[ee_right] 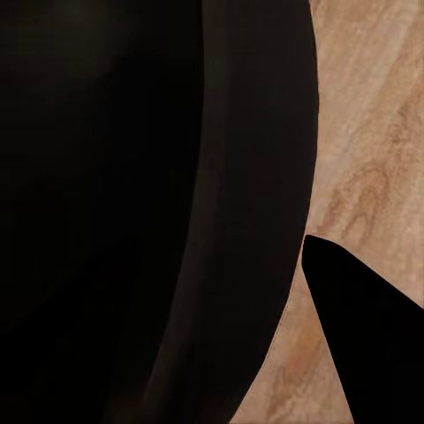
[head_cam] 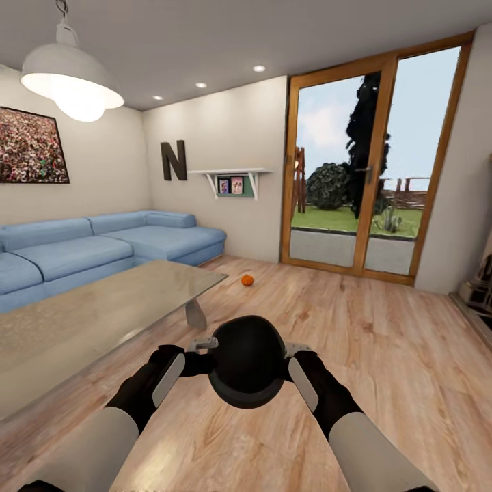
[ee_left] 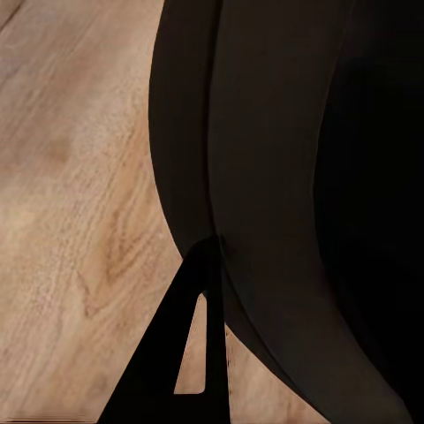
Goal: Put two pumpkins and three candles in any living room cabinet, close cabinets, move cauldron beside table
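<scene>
The black round cauldron (head_cam: 247, 362) hangs above the wooden floor, held between my two arms. My left gripper (head_cam: 203, 345) is shut on its left rim and my right gripper (head_cam: 295, 350) on its right rim. In the wrist views the cauldron's dark wall (ee_left: 291, 177) (ee_right: 132, 212) sits close against one black finger (ee_left: 168, 353) (ee_right: 371, 344). The glossy grey-olive table (head_cam: 82, 321) stands just left of the cauldron. One small orange pumpkin (head_cam: 247, 279) lies on the floor beyond the table's far corner. The cabinet and the candles are out of view.
A blue corner sofa (head_cam: 102, 246) runs along the left and back walls behind the table. Wood-framed glass doors (head_cam: 369, 171) fill the far wall. A low unit with pale items (head_cam: 478, 290) stands at the right edge. Open wooden floor (head_cam: 355, 321) stretches ahead and right.
</scene>
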